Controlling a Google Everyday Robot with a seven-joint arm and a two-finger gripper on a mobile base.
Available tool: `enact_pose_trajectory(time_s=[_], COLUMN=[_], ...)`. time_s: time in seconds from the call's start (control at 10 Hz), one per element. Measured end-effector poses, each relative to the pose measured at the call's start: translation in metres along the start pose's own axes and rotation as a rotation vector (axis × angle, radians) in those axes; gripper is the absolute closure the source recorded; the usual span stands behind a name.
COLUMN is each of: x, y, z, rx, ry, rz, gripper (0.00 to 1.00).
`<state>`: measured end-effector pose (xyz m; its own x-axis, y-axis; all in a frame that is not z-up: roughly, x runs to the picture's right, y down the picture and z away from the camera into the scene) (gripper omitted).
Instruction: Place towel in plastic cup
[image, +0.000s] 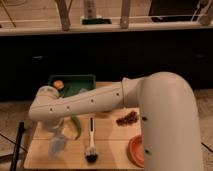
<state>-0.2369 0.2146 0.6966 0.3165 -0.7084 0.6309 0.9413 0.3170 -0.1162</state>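
The plastic cup (57, 145) is a pale translucent tumbler at the front left of the wooden table (110, 145). My white arm reaches across from the right and bends down at the left end. My gripper (58, 128) hangs right above the cup, mostly hidden by the arm. I cannot make out the towel as a separate thing; pale material at the cup's mouth may be it.
A black-bristled brush (91, 144) lies right of the cup. A green strip (75, 126) lies between them. A green tray (75, 83) with an orange item (58, 84) sits at the back. Brown bits (127, 118) and an orange dish (135, 150) are at the right.
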Motion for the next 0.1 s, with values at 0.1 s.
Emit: enact_pose_trajectory(time_s=[0.1], x=[0.0000], y=[0.0000], z=[0.0000], rx=[0.000], ry=[0.000], rz=[0.000], gripper=[0.20])
